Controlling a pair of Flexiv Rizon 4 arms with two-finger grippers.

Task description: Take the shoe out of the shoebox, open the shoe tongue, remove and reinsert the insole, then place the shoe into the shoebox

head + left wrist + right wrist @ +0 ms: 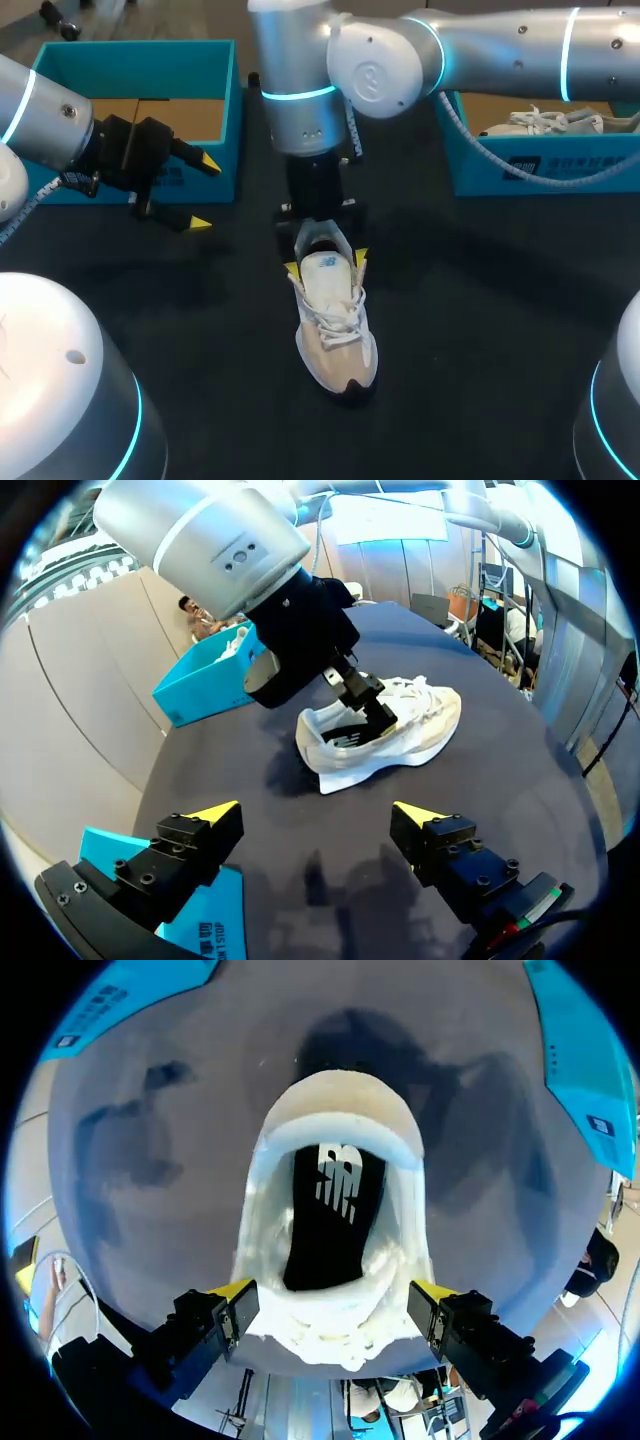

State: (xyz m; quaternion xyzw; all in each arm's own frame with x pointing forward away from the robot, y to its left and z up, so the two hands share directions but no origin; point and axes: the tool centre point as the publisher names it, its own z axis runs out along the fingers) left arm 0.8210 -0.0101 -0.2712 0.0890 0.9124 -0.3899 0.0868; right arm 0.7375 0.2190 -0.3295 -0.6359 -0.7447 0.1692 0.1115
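Observation:
A white and beige shoe (338, 330) lies in the middle of the dark table, toe toward the front edge. My right gripper (327, 264) points down at a tilt over its rear part, open, one yellow tip on each side of the collar. In the right wrist view the shoe's mouth gapes between the fingers (232, 1292) and the black insole (325, 1215) lies inside it. My left gripper (203, 193) stands open and empty at the left, in front of the left shoebox (215, 65), apart from the shoe (395, 735).
The left teal shoebox holds only its brown cardboard floor. A second teal box (480, 170) at the back right holds another white shoe (545, 122). Dark table surrounds the shoe on all sides.

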